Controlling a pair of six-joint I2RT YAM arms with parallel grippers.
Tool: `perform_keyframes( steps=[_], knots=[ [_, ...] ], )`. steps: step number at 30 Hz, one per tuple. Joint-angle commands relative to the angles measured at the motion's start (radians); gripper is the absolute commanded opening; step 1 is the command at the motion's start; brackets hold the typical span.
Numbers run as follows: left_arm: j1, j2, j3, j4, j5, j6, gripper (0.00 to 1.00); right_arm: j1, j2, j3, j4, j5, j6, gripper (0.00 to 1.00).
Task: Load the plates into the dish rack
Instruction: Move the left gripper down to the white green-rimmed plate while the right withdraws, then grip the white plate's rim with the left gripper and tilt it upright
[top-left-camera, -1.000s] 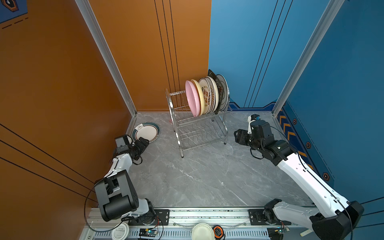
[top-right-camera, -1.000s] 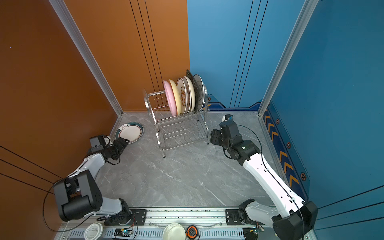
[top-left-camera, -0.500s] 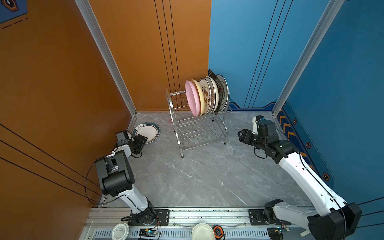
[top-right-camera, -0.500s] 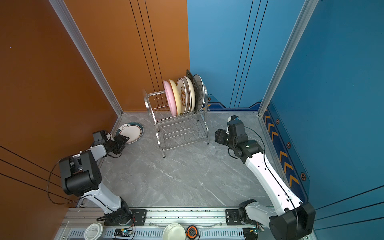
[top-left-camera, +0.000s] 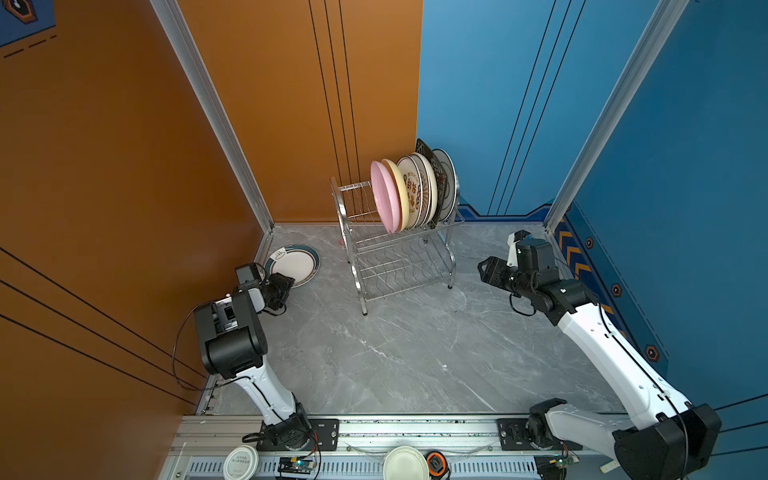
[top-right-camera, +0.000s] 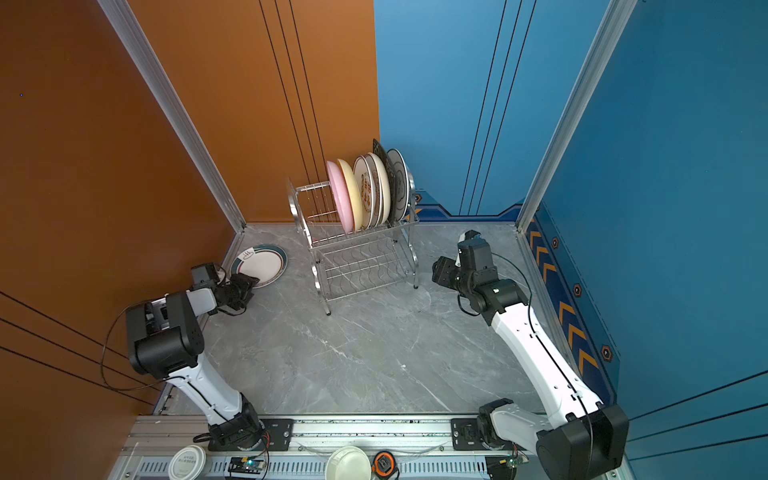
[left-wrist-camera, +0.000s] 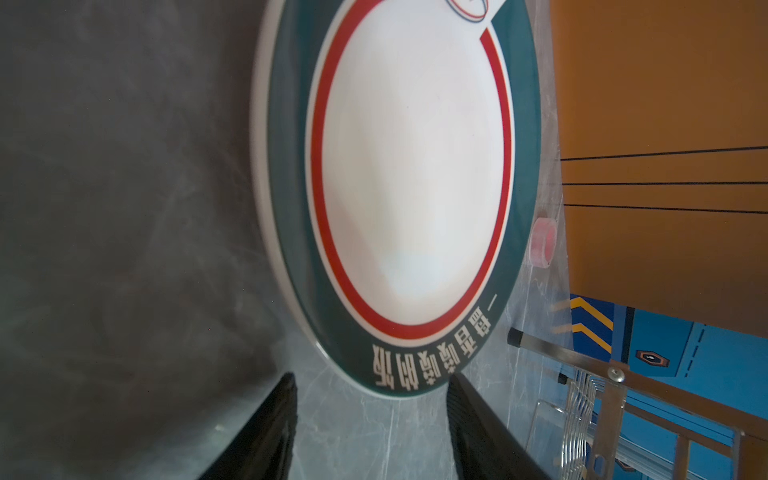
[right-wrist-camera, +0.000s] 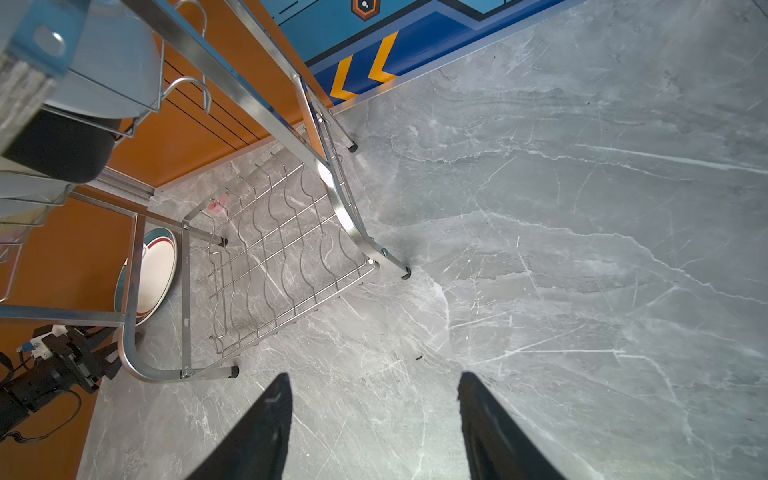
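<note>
Marble tabletop (top-left-camera: 395, 353), teal-rimmed plate (top-left-camera: 297, 262) flat, rim at left gripper (top-left-camera: 287, 282)

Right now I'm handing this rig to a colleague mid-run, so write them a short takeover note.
Grippers: left gripper open, fingertips at the near rim of the teal-rimmed plate, not gripping it. The right gripper is open and empty, beside the dish rack.
Things: the teal-rimmed plate lies flat on the table by the orange wall. The other plates stand on edge in the rack's top tier.
Done: those plates are racked.
Left: grasp the teal-rimmed plate and slot it into the rack.
</note>
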Motion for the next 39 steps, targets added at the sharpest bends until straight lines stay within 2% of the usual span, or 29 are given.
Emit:
perform_keyframes(
  steps=[1, 18, 24, 31, 39],
  knots=[
    [0.012, 0.028, -0.002, 0.079, -0.019, -0.049, 0.56, -0.005, 0.008, -0.003, 0.031, -0.005, 0.019, 0.64],
    [0.028, 0.137, -0.033, 0.284, 0.013, -0.179, 0.38, -0.005, -0.006, -0.009, 0.023, 0.014, 0.051, 0.63],
    [0.028, 0.165, -0.035, 0.319, 0.018, -0.202, 0.24, -0.002, -0.001, -0.003, 0.021, 0.013, 0.058, 0.63],
    [0.031, 0.176, -0.037, 0.352, 0.027, -0.233, 0.00, 0.002, 0.003, -0.005, 0.021, 0.012, 0.065, 0.63],
    [0.037, 0.119, -0.053, 0.349, 0.065, -0.241, 0.00, 0.004, -0.002, -0.018, 0.022, -0.009, 0.066, 0.63]
  ],
)
